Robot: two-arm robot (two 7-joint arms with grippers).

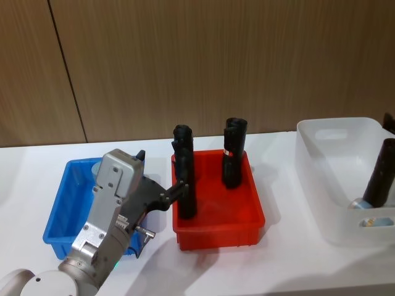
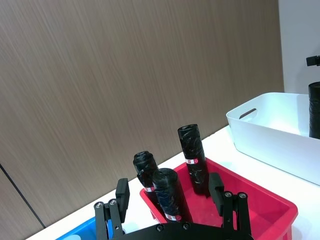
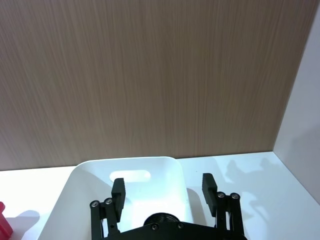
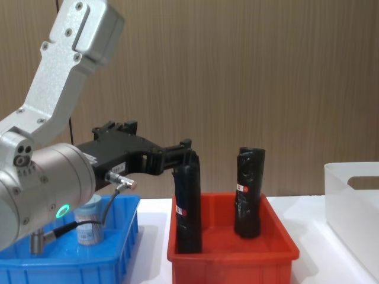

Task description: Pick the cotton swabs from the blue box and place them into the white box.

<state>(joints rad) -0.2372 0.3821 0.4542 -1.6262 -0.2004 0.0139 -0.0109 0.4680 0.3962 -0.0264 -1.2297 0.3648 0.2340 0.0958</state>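
Observation:
The blue box point(image 1: 62, 203) sits at the table's left, and my left arm covers most of it. One cotton swabs jar point(image 4: 89, 222) stands upright in it, its pale lid point(image 1: 97, 166) peeking out behind the arm. My left gripper point(image 2: 169, 190) hovers above the blue box's right side, open and holding nothing, its fingers point(image 4: 186, 147) pointing toward the red bin. The white box point(image 1: 336, 179) stands at the far right with another cotton swabs jar point(image 1: 372, 220) on its floor. My right gripper point(image 3: 163, 189) hangs open above the white box point(image 3: 135, 185).
A red bin point(image 1: 217, 225) between the two boxes holds three tall black rolls point(image 1: 185, 179) standing upright, close to the left fingertips. Another black roll point(image 1: 379, 176) leans inside the white box. A wooden wall runs behind the table.

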